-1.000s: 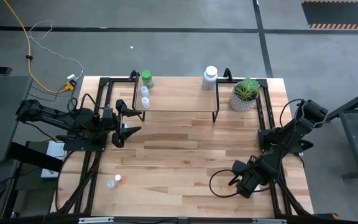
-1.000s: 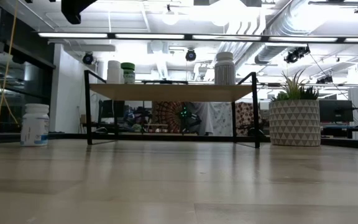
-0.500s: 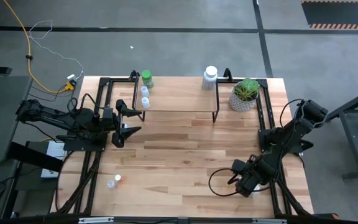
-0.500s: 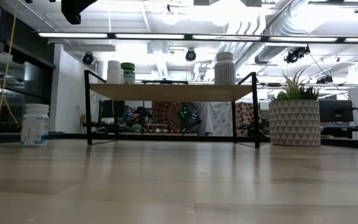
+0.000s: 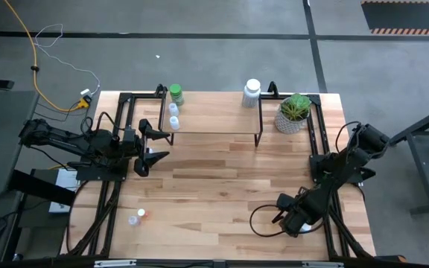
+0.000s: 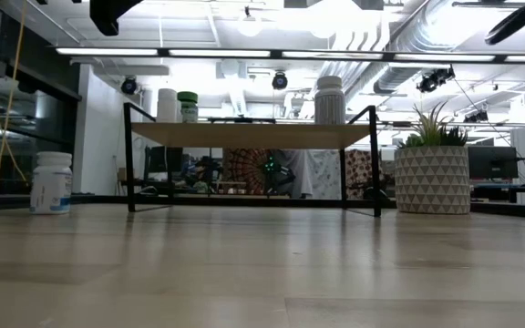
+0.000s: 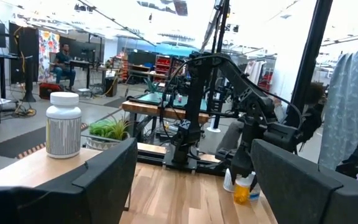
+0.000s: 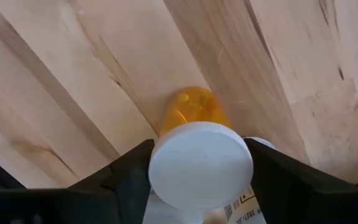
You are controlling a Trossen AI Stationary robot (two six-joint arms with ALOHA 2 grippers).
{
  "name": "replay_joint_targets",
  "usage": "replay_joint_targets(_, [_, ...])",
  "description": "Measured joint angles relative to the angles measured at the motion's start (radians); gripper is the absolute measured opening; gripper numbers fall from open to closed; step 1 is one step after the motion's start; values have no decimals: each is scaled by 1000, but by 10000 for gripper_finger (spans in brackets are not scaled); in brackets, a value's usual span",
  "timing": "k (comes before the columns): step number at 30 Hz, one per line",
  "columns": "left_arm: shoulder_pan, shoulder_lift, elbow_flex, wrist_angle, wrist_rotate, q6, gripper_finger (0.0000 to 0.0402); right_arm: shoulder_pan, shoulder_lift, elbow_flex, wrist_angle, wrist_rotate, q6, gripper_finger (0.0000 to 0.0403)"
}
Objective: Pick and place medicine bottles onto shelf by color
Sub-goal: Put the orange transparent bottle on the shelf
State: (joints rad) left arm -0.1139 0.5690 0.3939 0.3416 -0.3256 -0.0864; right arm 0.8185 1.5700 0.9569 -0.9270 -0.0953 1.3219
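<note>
Medicine bottles are in several places at this moment; on the shelf [image 5: 214, 123] stand a green-capped bottle [image 5: 176, 94] and two small white-capped bottles [image 5: 173, 115] at its left end, and a larger white bottle [image 5: 252, 93] at its right end, near the potted plant [image 5: 294, 112]; two more small bottles [image 5: 137, 217], one with an orange part, lie on the worktop [image 5: 214, 186] at the front left, well apart from the shelf.

The step in hand seems to be a pick by the right arm; the right claw [image 5: 293, 220] is low over the front right part of the worktop, and in the right wrist view an orange bottle with a white cap [image 8: 199, 158] sits between its two dark fingers [image 8: 126, 177]; the fingers stand at both sides of the cap, very near to it, but I cannot tell if they already press it; another bottle with a label shows just beside it.

The left claw [image 5: 149, 145] waits released, its jaws wide, in front of the left end of the shelf; it holds nothing.

The next move, in my judgement, calls for clenching firmly on the orange bottle without pushing the neighbour bottle, then lifting it straight and carrying it to a free place on the shelf for its colour.
</note>
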Motion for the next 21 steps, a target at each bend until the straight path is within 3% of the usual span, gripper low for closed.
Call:
replay_joint_targets(8, [0, 0, 0, 0, 0, 0, 305, 0, -1, 0, -8, 0, -7, 186])
replay_joint_targets(14, [0, 0, 0, 0, 0, 0, 305, -2, 0, 51, -46, 21, -60, 195])
replay_joint_targets(21, [0, 0, 0, 0, 0, 0, 305, -55, 0, 227, -111, 153, -229, 204])
